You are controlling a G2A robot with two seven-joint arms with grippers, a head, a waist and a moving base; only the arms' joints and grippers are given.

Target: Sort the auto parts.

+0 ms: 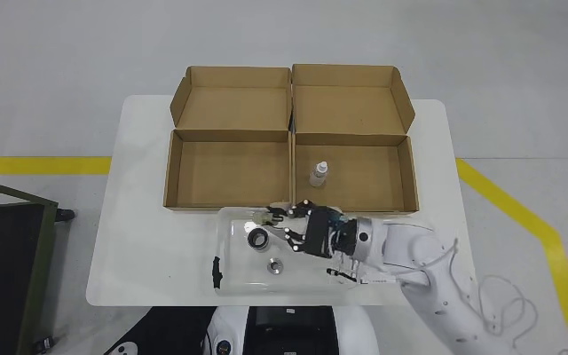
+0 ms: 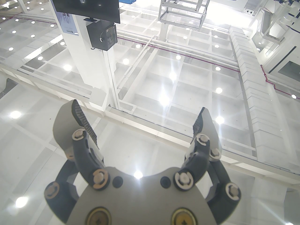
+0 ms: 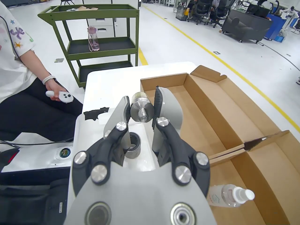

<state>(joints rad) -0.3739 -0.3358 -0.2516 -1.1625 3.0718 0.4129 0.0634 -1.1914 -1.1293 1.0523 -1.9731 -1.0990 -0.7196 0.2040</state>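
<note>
My right gripper [image 3: 142,97] is shut on a silver cylindrical metal part [image 3: 141,111], held well above a clear plastic tray [image 1: 238,277] at the table's front. In the top view this gripper [image 1: 282,222] sits over the tray's back edge. In the tray lie a dark bearing ring [image 1: 258,238] and a small silver part [image 1: 274,264], with a black piece [image 1: 216,271] on the tray's left rim. The ring [image 3: 133,145] lies to the left of the right gripper. Two open cardboard boxes stand behind the tray: the left box [image 1: 228,170] holds nothing, the right box [image 1: 373,177] holds a spray bottle [image 1: 319,173]. My left gripper [image 2: 138,106] is open, pointing at the ceiling.
The box lids [image 1: 293,98] stand folded back toward the table's far edge. A green cart [image 1: 22,257] stands off the table's left side. Bare white table lies to the left of the tray and boxes.
</note>
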